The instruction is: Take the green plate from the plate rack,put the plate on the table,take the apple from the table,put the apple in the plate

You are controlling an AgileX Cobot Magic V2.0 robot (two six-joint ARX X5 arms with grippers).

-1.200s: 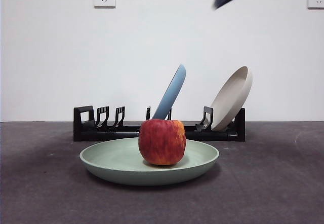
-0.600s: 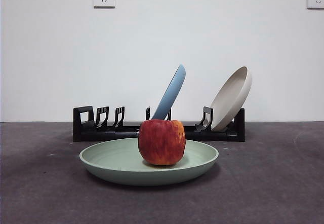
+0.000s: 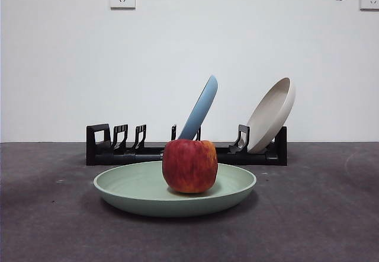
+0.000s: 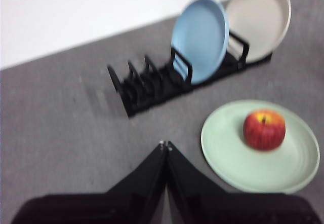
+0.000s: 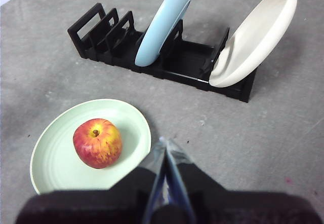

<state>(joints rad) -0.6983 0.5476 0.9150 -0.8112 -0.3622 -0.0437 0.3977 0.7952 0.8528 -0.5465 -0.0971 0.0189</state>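
Red and yellow, the apple (image 3: pixel 189 166) sits in the middle of the green plate (image 3: pixel 130 189), and the plate lies flat on the dark grey counter (image 3: pixel 320 214) just in front of the plate rack (image 3: pixel 106 146), where the blue plate (image 3: pixel 201 108) and the beige plate (image 3: pixel 272 115) lean in their slots. A second ago dark arm tips hung high over the rack, then they were gone, and now only one black tip shows at the top corner, while nothing on the counter has moved. The left gripper (image 4: pixel 165 145) and the right gripper (image 5: pixel 165 142) are both pinched closed with nothing in them, up high and well away from the plate, so I think the job is done.
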